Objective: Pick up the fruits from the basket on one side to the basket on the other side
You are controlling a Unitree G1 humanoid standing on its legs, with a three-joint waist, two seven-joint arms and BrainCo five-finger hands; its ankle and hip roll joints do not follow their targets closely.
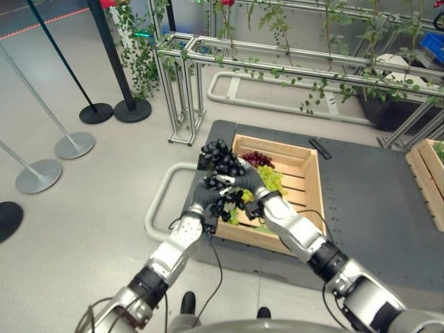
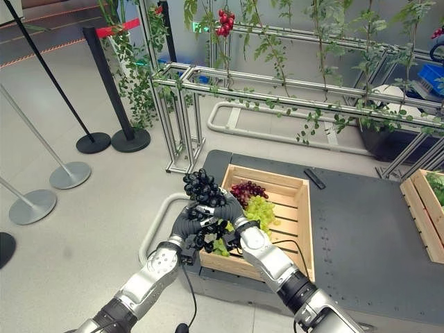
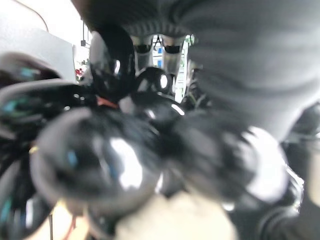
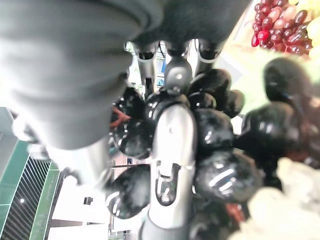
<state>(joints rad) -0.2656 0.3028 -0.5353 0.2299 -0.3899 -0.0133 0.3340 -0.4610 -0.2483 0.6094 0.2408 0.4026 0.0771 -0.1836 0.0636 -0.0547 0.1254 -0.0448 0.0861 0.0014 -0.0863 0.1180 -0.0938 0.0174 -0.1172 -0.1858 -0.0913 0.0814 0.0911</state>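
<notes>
Both hands clasp 1 bunch of black grapes (image 2: 202,189), lifted just above the near-left corner of the wooden crate (image 2: 300,223): left hand (image 2: 186,223) fingers wrapped on it from the left, right hand (image 2: 234,210) fingers curled round it from the right. Inside crate: 1 red bunch (image 2: 246,190) at far side, 1 green bunch (image 2: 262,209) nearer. 2nd crate (image 2: 419,214) sits far right on same dark platform (image 2: 361,229), w/ 1 small black bar (image 2: 314,178) just beyond the first crate.
</notes>
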